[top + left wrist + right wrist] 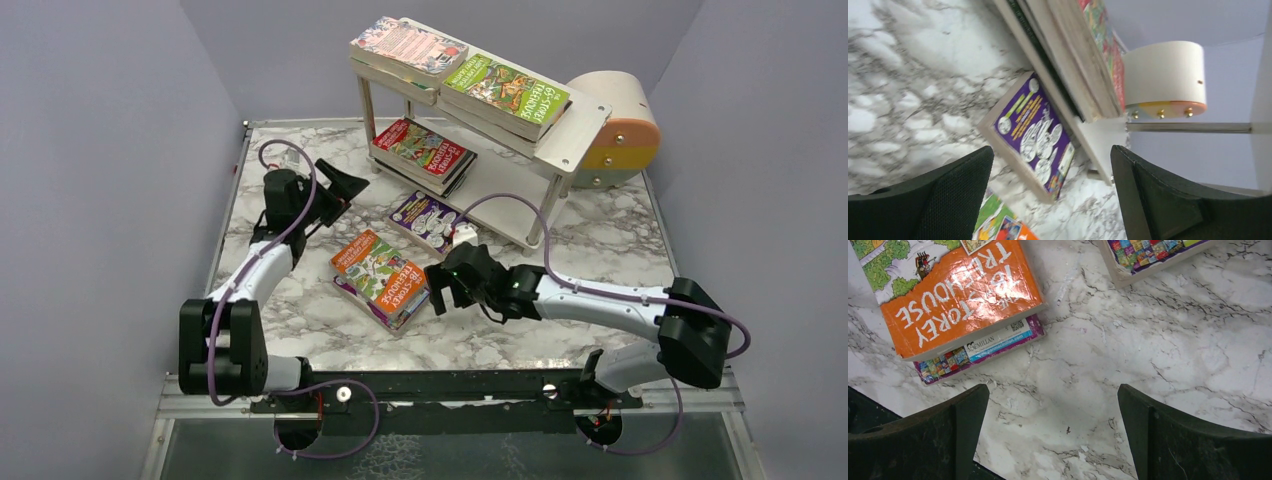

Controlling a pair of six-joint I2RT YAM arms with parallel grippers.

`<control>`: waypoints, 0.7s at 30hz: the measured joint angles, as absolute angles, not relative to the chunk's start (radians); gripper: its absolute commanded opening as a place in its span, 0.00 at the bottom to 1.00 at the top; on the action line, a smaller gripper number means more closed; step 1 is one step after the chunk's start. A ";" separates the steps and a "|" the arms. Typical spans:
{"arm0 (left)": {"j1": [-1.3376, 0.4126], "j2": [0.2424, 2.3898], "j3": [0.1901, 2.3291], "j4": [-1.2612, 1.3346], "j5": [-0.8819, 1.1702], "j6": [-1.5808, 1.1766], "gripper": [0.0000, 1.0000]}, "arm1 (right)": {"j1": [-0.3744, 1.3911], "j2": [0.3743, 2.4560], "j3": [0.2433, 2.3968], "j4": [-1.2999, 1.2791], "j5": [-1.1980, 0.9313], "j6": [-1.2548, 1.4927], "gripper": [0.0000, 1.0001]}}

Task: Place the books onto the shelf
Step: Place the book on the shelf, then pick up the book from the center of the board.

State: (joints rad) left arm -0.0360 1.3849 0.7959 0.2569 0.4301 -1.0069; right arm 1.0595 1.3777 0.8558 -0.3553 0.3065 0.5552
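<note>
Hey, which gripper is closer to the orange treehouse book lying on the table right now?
Right. The right gripper hangs open just off the orange book's right edge. The left gripper, also open, is farther off, past the book's far left corner.

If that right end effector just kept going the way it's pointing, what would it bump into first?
Probably the bare marble table, just short of the orange Treehouse book. The right end effector tilts downward, open and empty, but depth is hard to judge.
</note>
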 measured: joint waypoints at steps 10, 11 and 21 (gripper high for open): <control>0.069 1.277 0.618 0.192 0.434 -0.908 0.90 | 1.060 1.498 0.905 -0.291 0.260 0.536 1.00; 0.070 1.277 0.609 0.191 0.438 -0.904 0.90 | 1.060 1.506 0.909 -0.290 0.258 0.535 1.00; 0.099 1.278 0.535 0.203 0.480 -0.880 0.91 | 1.060 1.596 0.947 -0.266 0.233 0.525 1.00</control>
